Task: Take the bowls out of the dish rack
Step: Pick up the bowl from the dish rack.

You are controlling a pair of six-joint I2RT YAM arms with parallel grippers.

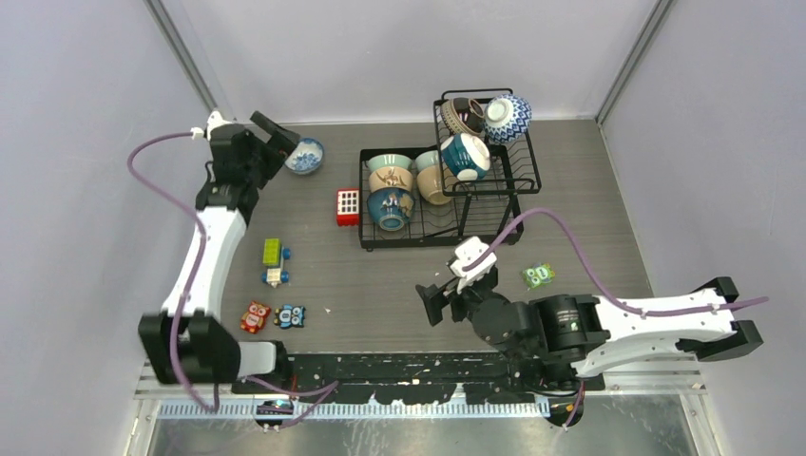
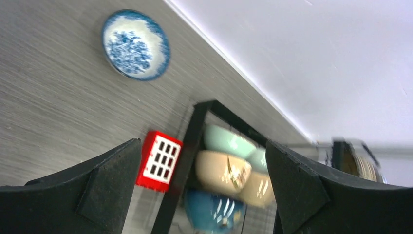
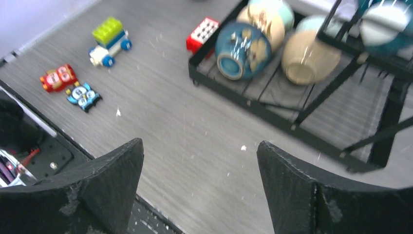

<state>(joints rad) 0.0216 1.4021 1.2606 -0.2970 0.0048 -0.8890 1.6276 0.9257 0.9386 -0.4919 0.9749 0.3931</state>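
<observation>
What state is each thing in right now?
left gripper: open, empty
right gripper: open, empty
blue-and-white bowl: out of the rack, upright on the table
dish rack: loaded, bowls in tray and basket
dark blue bowl: in tray, tipped on its side
zigzag bowl: in basket

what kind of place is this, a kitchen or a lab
Probably a robot test cell, not a kitchen: bare pale walls box in a grey table, robot arms are mounted at its near edge, and the dish rack sits beside toy blocks.
</observation>
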